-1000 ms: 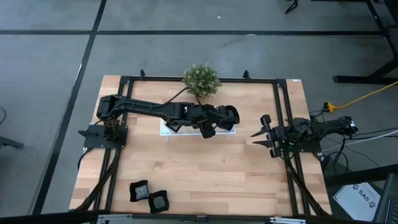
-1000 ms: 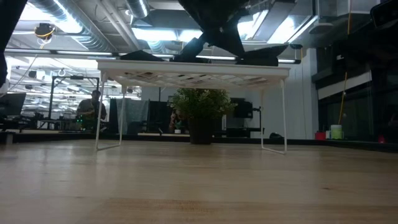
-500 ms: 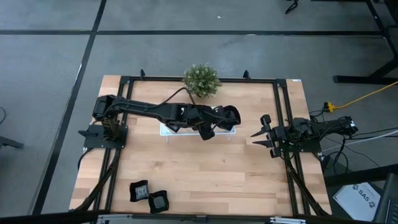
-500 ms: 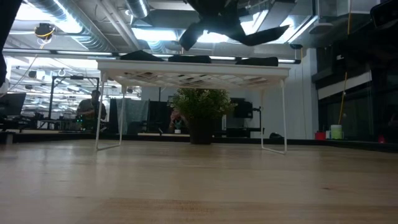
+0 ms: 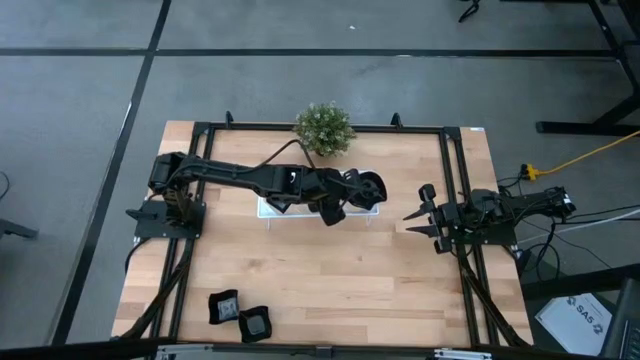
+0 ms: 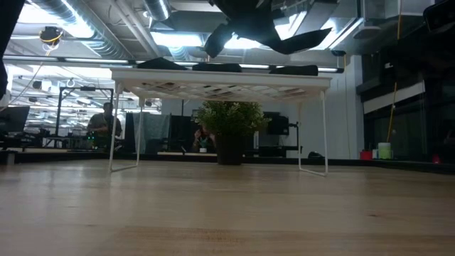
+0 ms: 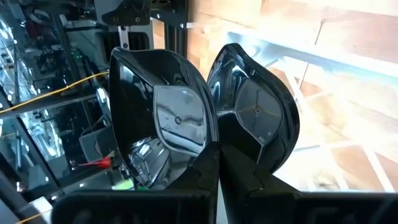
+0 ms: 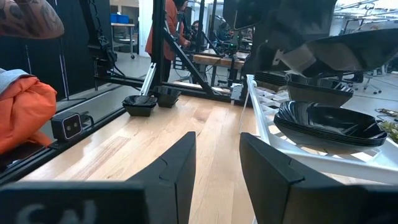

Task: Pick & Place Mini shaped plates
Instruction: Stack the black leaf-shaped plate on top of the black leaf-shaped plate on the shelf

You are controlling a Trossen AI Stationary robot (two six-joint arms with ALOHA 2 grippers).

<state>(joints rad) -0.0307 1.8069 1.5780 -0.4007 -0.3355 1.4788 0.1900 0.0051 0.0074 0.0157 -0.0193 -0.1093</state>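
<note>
My left gripper (image 5: 352, 192) hangs above the white tray (image 5: 268, 208), shut on two black glossy mini shaped plates (image 7: 168, 118) (image 7: 255, 115). One is squarish, the other rounded. In the low view they hang clear above the tray (image 6: 220, 80). Stacks of plates (image 8: 326, 124) rest on the tray's top. Two more plates (image 5: 224, 306) (image 5: 256, 323) lie on the table near its front left. My right gripper (image 5: 412, 220) waits open at the table's right side, its fingers (image 8: 180, 168) level. My left gripper pinches both plates together between its two fingers (image 7: 208, 165), by the rims where they meet (image 7: 214, 134). The plates stand out past the fingertips, spread apart like a V, hollow sides toward the wrist camera. Both are lifted clear of the tray.
A small green potted plant (image 5: 323, 128) stands just behind the tray. The tray stands on thin white legs (image 6: 325, 135) with room beneath it. Black frame rails (image 5: 455, 180) run along the table's edges. Bare wood lies between the tray and the two front plates.
My left gripper has risen a little off the tray with the two plates and has rolled slightly. The plates were close to the stacks and now hang clear above them. My right arm has kept still.
</note>
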